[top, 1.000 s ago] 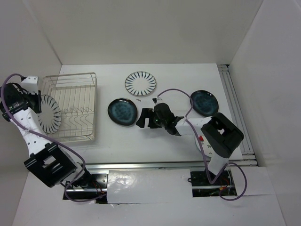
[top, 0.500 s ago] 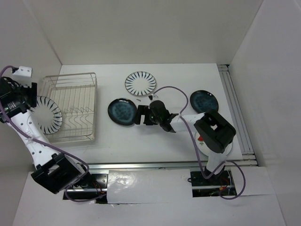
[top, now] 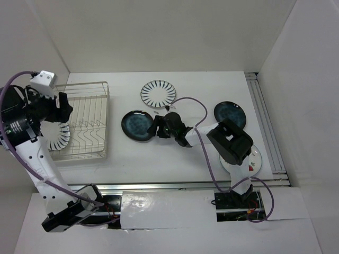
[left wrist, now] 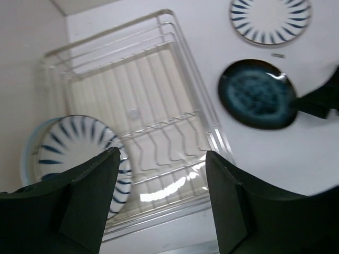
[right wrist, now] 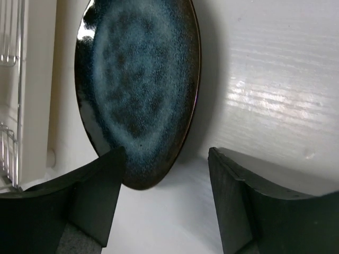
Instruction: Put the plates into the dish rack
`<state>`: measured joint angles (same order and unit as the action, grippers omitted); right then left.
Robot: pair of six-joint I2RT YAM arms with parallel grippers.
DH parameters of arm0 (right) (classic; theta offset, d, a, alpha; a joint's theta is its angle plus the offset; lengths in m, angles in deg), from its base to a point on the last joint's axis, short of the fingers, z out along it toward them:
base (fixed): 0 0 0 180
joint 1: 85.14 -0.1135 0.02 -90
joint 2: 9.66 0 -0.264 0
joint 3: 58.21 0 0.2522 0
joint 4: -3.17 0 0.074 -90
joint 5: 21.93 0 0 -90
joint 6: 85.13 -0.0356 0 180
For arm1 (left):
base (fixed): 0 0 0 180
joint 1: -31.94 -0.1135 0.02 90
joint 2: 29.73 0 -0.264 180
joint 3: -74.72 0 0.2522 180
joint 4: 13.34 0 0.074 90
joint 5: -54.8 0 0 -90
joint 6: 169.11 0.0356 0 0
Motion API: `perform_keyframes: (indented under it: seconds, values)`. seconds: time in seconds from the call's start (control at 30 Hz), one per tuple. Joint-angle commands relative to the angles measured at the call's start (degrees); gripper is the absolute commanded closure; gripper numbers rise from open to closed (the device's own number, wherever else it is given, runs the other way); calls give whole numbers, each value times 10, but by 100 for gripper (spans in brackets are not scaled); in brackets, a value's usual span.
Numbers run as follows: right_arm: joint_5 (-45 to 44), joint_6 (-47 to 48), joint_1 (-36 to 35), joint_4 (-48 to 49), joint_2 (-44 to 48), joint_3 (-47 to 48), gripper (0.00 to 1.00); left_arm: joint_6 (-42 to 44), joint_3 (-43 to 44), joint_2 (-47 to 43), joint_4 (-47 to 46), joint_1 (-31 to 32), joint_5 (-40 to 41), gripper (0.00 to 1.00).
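Observation:
The wire dish rack (top: 87, 119) stands at the left, also in the left wrist view (left wrist: 153, 100). One striped plate (top: 58, 136) stands at its left end (left wrist: 69, 153). My left gripper (top: 62, 107) hangs open and empty above it (left wrist: 161, 159). A second striped plate (top: 158, 93) and two dark blue plates (top: 137, 126) (top: 229, 114) lie on the table. My right gripper (top: 157, 127) is open and low at the right edge of the nearer blue plate (right wrist: 137, 90), with one finger (right wrist: 98, 185) at the rim. A watermelon plate (top: 255, 157) is partly hidden under the right arm.
White walls close the table on the left, back and right. A metal rail (top: 265, 121) runs along the right edge. The right arm's purple cable (top: 193, 103) loops over the table between the plates.
My left gripper has let go of the striped plate, which now stands in the rack, and has moved up and right over the rack. My right gripper has moved left to the blue plate.

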<state>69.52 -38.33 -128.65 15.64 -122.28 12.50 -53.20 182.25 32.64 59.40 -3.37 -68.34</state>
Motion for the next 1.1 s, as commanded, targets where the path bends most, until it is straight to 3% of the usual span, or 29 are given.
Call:
perform_keyframes:
  seconds: [0.0,0.3,0.43,0.47,0.57,0.67,0.83,1.03,1.07]
  values:
    - [-20,-25,-4,10,-34,18,31,-57,5,9,56,26,-74,22]
    - [-71,-66,-4,9,-76,33,46,-103,-32,2,30,101,-30,22]
    - [-84,-82,-4,-4,-87,40,59,-103,-43,-19,11,115,-15,25]
    - [-84,-82,1,-4,-93,40,69,-108,-43,-19,10,115,-15,25]
    - [-84,-88,1,1,-98,40,80,-114,-48,-24,5,115,-31,26]
    - [-69,-88,13,1,-98,40,98,-125,-48,-6,5,115,-57,26]
    - [-8,-101,25,59,-64,-11,100,-131,-48,25,18,115,-114,29]
    - [83,-158,68,209,-2,-81,100,-153,-34,35,10,115,-161,29]
    - [101,-158,69,218,6,-88,100,-159,-34,35,10,128,-161,24]
